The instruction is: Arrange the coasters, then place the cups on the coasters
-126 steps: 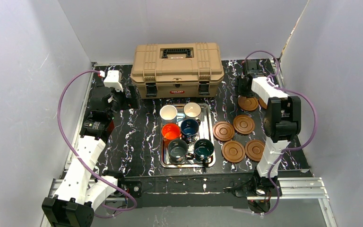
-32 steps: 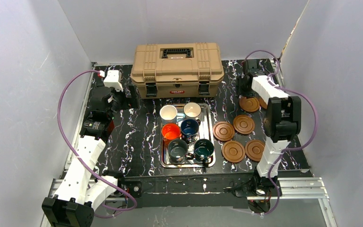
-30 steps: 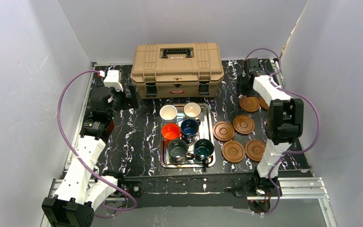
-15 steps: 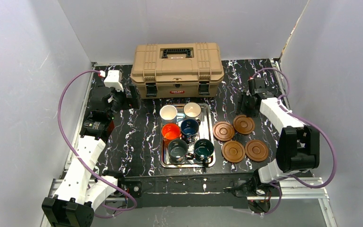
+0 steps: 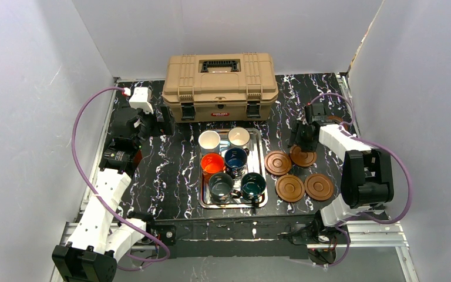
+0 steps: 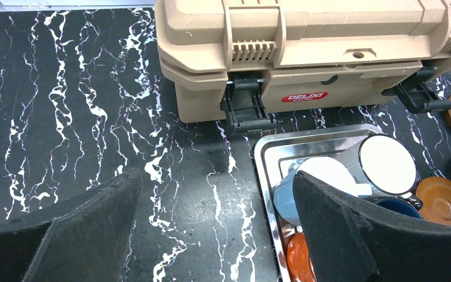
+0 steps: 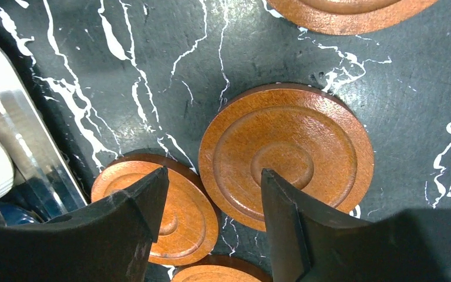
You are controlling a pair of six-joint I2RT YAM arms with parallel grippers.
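1. While low over the coasters on the right side of the table, holds the right gripper with jaws spread and nothing between them.
2. Frames the central coaster lying flat on the marble mostly ahead and to the right of that gap in the right wrist view, with no grip on the disc.
3. Shows four brown discs from overhead, clustered just right of the steel tray: two farther ones touching or nearly so, two nearer ones side by side with a small gap.
4. Has all six cups standing inside the tray in three rows of two: cream-white pair at the back, orange cup and navy cup in the middle, grey-green cup and teal cup nearest the arms.
5. Holds the left gripper with jaws spread wide and empty above bare marble left of the tray, near the front of the tan toolbox.
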